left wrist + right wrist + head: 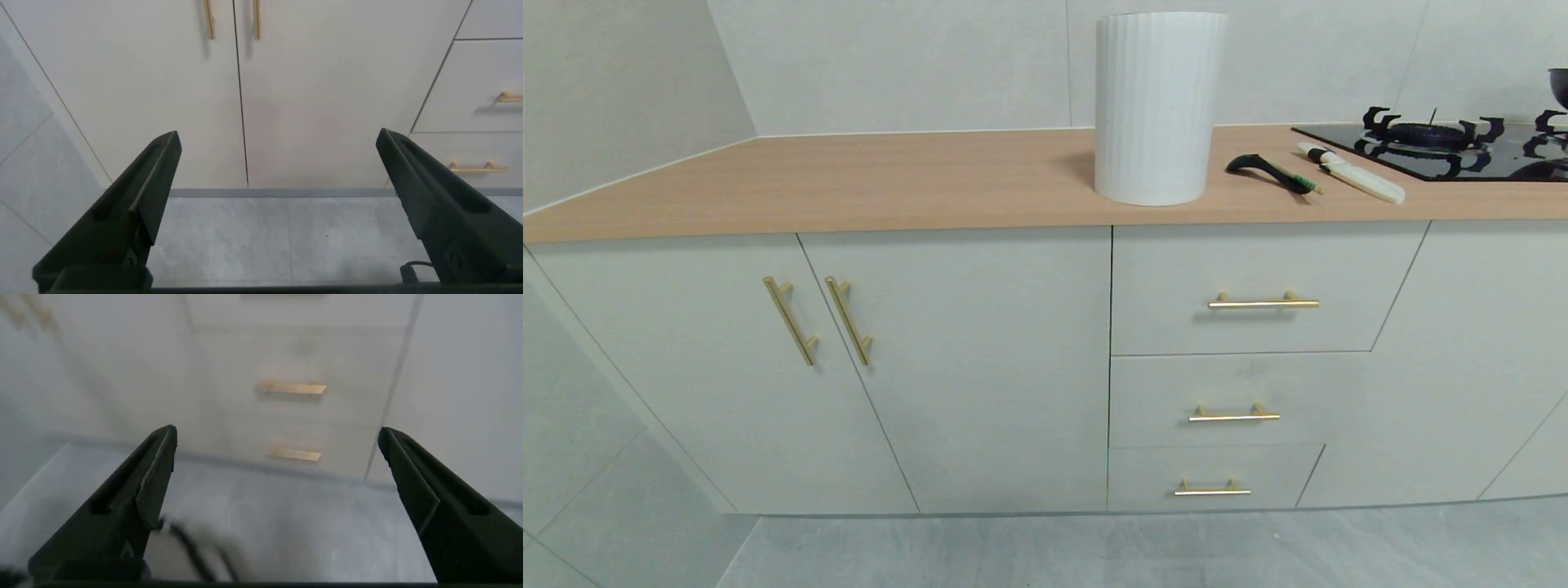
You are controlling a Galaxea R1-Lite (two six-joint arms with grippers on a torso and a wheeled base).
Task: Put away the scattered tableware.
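Peeler [1270,173], white knife [1352,172], right part of bench [890,180]: probably light, stiff; I'd grip handles; my left claw [276,139], right claw [276,433] released.

Item 1, left gripper [276,137]. Two fingers [135,204], matte black, each a long wedge-shaped blade that narrows from a broad base to a slim, squared tip. The inner faces are flat and smooth. The outer faces are bevelled, with a faint grey sheen along the edge and a shallow step part-way down. A thin black cable [411,268] curls at the root of one finger.

Item 2, right gripper [276,431]. Two matching black fingers [131,498] with the same tapered wedge form, squared tips and stepped outer edge. A thin dark lead [192,547], blurred, runs by the base of one finger.
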